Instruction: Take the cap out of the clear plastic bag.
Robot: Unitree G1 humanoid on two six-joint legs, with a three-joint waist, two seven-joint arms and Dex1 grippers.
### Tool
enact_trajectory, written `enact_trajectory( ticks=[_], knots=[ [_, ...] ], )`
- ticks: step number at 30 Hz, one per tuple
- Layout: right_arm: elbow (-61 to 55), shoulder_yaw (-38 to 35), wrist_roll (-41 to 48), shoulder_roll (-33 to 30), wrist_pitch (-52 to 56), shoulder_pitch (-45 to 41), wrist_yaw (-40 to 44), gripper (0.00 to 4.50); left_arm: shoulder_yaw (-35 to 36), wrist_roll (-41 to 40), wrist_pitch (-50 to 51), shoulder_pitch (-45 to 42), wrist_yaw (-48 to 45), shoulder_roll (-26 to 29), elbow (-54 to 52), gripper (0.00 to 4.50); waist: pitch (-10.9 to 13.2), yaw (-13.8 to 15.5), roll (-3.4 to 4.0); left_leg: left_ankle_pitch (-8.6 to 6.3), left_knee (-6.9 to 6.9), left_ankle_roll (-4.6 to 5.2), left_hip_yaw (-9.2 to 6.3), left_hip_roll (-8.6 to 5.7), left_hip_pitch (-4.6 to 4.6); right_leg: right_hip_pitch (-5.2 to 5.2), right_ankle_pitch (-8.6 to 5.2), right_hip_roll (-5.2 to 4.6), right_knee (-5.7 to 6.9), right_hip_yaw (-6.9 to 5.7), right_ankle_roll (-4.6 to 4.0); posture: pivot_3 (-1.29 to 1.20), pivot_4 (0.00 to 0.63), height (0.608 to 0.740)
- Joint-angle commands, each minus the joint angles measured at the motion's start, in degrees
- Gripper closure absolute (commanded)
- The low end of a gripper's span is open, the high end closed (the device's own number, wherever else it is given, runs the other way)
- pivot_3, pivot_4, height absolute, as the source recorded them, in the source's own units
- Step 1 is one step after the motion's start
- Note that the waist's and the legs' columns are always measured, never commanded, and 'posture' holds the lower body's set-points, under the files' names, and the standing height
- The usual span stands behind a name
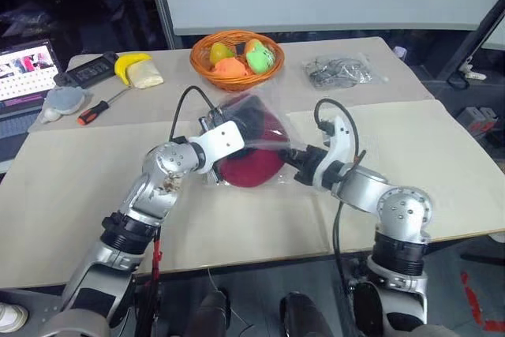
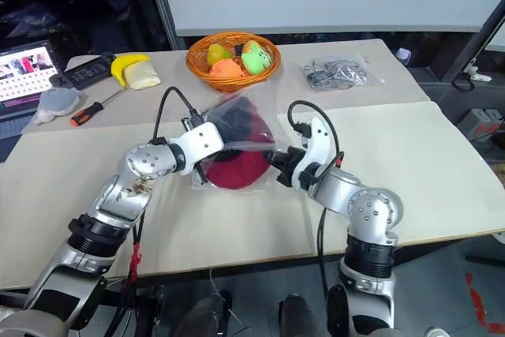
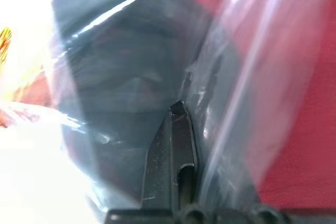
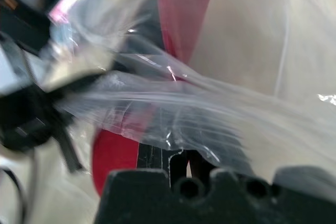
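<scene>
The dark red cap (image 1: 251,165) lies inside the clear plastic bag (image 1: 264,120) at the middle of the table, lifted a little between my two arms. My left gripper (image 3: 177,113) is on the bag's left side, shut, with a fold of plastic pinched against the cap's black lining. On the bag's right side, my right gripper (image 1: 288,155) is shut on a stretched sheet of the plastic (image 4: 210,114), which is pulled taut toward it. The cap's lower red part (image 2: 237,171) hangs below the grippers, bare on top below the bag's lifted edge.
An orange basket (image 1: 207,67) with toy fruit stands behind the bag. A smaller clear bag of grey items (image 1: 341,71) lies at the back right. A banana (image 1: 130,61), a screwdriver (image 1: 102,106) and a laptop (image 1: 28,76) are at the back left.
</scene>
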Motion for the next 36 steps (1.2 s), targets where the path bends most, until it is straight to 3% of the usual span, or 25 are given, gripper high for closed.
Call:
enact_trajectory(
  ticks=[1, 7, 13, 17, 21, 24, 31, 36],
  knots=[
    [-6.12, -0.87, 4.33, -2.97, 5.28, 3.32, 1.67, 4.48, 1.61, 0.36, 0.32, 0.22, 0.77, 1.03, -0.85, 4.50, 0.00, 0.05, 0.00, 0.00, -0.03, 0.00, 0.00, 0.00, 0.00, 0.00, 0.00, 0.00, -0.01, 0.00, 0.00, 0.00, 0.150, 0.740],
    [-10.25, -2.66, 10.68, -8.35, 7.99, 7.79, 5.05, 4.48, 1.59, 0.12, 0.33, 0.88, 0.91, 1.58, -1.13, 4.50, 0.00, 0.07, -0.01, 0.00, -0.01, 0.00, 0.02, -0.03, -0.05, 0.02, 0.00, -0.05, -0.08, 0.00, 0.01, 0.00, 0.150, 0.740],
    [-9.90, -5.74, 22.53, -7.76, 3.16, 6.13, 4.37, 4.48, 1.16, -0.20, 0.45, 0.79, 1.23, 1.70, -1.04, 4.50, 0.01, 0.01, -0.02, 0.00, -0.01, 0.00, 0.02, 0.01, -0.01, 0.06, -0.02, 0.00, -0.08, -0.01, 0.03, 0.00, 0.150, 0.740],
    [-12.31, -9.02, 32.27, -16.51, 0.51, 9.61, 10.84, 4.48, 1.02, -0.34, 0.68, 0.83, 1.39, 1.48, -1.25, 4.50, 0.04, 0.48, -0.06, 0.00, 0.00, 0.01, 0.02, -0.04, -0.11, 0.05, -0.02, -0.07, -0.16, -0.03, 0.04, 0.00, 0.150, 0.740],
    [-9.92, -7.74, 29.60, -24.48, -0.48, 12.73, 13.13, 4.48, 0.82, -0.82, 0.63, 1.03, 1.64, 1.81, -1.39, 4.50, 0.05, 0.57, -0.07, -0.03, 0.02, 0.05, 0.02, -0.06, -0.11, 0.19, 0.00, -0.09, -0.37, -0.07, 0.10, 0.00, 0.150, 0.740],
    [-9.91, -5.05, 28.05, -26.80, -1.94, 14.17, 13.15, 4.48, 0.47, -1.33, 0.79, 0.99, 1.92, 2.14, -1.51, 4.50, 0.06, 0.10, -0.09, -0.03, 0.03, 0.05, 0.04, -0.03, -0.11, 0.19, 0.00, -0.06, -0.38, -0.06, 0.12, 0.00, 0.150, 0.740],
    [-22.24, 13.09, 15.76, -36.43, -0.56, 17.80, 15.50, 4.48, 0.21, -1.70, 1.13, 1.19, 2.09, 2.34, -1.63, 4.50, 0.07, 0.28, -0.11, -0.03, 0.04, 0.06, 0.06, -0.02, -0.11, 0.18, -0.22, -0.07, -0.39, -0.04, 0.50, 0.00, 0.150, 0.740],
    [-20.12, 5.64, 18.25, -37.49, -6.68, 24.08, 22.58, 4.48, 0.05, -1.99, 1.16, 1.14, 2.34, 2.51, -1.48, 4.50, 0.10, 1.00, -0.20, -0.04, 0.10, 0.06, 0.02, -0.01, -0.18, 0.21, -0.22, -0.07, -0.45, -0.11, 0.53, 0.00, 0.150, 0.740]
  ],
)
